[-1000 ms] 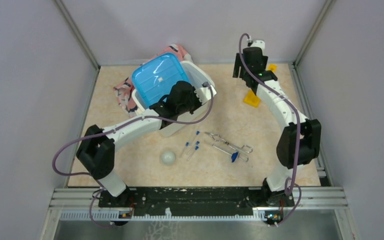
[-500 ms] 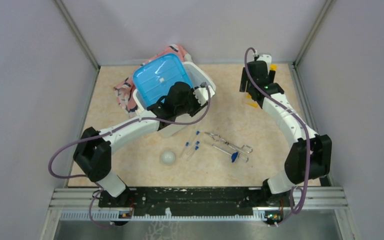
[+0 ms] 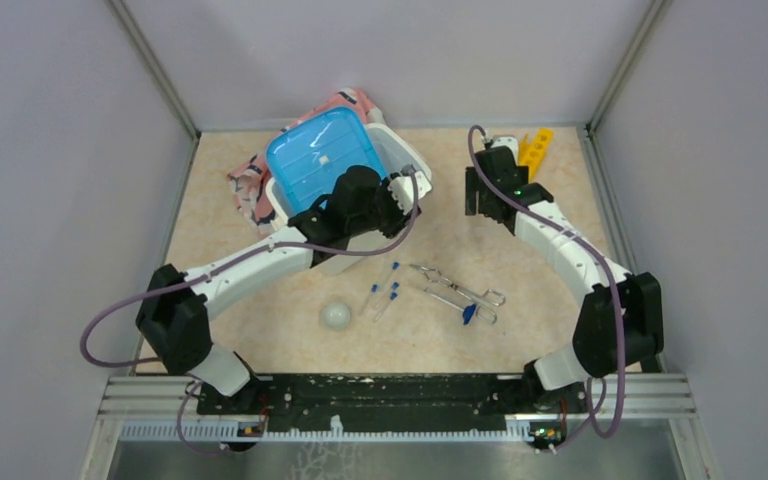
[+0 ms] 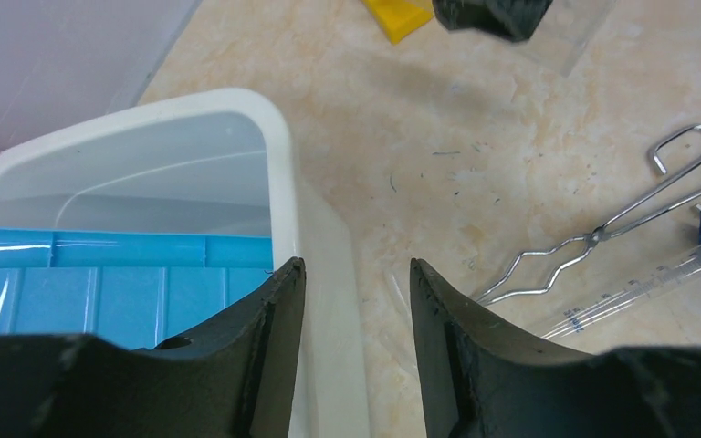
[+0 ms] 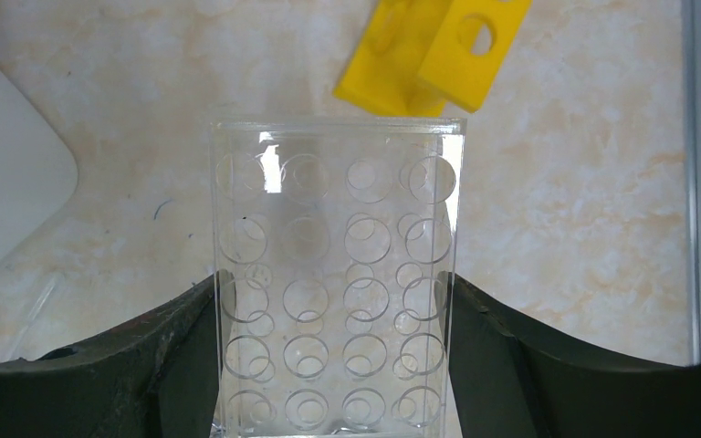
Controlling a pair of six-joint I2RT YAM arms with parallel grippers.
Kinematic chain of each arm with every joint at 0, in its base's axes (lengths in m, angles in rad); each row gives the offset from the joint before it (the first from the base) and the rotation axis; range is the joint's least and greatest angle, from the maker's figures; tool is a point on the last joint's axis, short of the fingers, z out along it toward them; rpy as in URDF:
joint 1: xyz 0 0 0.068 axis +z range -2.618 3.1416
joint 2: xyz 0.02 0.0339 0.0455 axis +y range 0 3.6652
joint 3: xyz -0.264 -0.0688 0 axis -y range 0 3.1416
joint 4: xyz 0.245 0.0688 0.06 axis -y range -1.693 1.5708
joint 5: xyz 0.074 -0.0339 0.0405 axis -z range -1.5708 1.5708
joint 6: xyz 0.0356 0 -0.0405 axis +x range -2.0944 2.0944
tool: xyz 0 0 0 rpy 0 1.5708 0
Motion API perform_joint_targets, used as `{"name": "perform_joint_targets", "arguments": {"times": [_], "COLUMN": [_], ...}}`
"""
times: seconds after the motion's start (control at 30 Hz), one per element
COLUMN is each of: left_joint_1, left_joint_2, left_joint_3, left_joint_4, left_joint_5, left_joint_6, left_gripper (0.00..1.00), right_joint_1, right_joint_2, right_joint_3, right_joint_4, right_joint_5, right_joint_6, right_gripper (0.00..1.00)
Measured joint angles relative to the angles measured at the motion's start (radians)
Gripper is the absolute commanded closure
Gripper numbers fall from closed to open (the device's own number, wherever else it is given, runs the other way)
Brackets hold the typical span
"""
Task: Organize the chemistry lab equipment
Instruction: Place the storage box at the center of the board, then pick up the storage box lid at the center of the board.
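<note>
The left gripper [image 4: 356, 269] sits at the right-hand rim of the white bin [image 4: 278, 173] with its claw spread. The rim passes up between the two fingers, close to the left one, with a clear gap before the right one, so nothing is pinched. The blue lid [image 4: 100, 283] lies askew over the left part of the bin and leaves the right strip of the interior uncovered. From above, the left wrist covers the bin's near right corner. The pink patterned cloth [image 3: 248, 185] shows behind and to the left of the bin. The right gripper [image 5: 331, 283] is clamped on a clear holed rack [image 5: 333, 210], with a finger pressed flat against each long side. The rack fills the middle of the right wrist view, and the table [image 3: 280, 320] shows through its rows of round holes. Just beyond its far edge lies the yellow rack [image 5: 429, 55], near the far right corner of the table and apart from the clear one. The rest of the equipment lies in the open middle of the table, between the two arms. The thin tubes with blue caps [image 3: 385, 293] lie together just in front of the bin. The metal tongs [image 3: 457, 288] are to their right, with a larger blue-capped tube [image 3: 470, 313] alongside. The whitish ball [image 3: 336, 316] rests alone to the left of the tubes, nearer the arm bases.
</note>
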Motion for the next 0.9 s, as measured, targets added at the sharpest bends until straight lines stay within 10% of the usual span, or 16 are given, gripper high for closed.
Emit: {"name": "perform_joint_targets", "arguments": {"times": [0.9], "left_joint_1": [-0.007], "left_joint_2": [-0.138], "left_joint_3": [0.047], "left_joint_4": [0.000], "left_joint_5": [-0.346], "left_joint_6": [-0.239], "left_gripper": [0.37], "right_joint_1": [0.016], "right_joint_2": [0.225], "right_joint_3": [-0.082], "right_joint_4": [0.060], "right_joint_5": [-0.140], "right_joint_6": [-0.001], "right_gripper": [0.59]}}
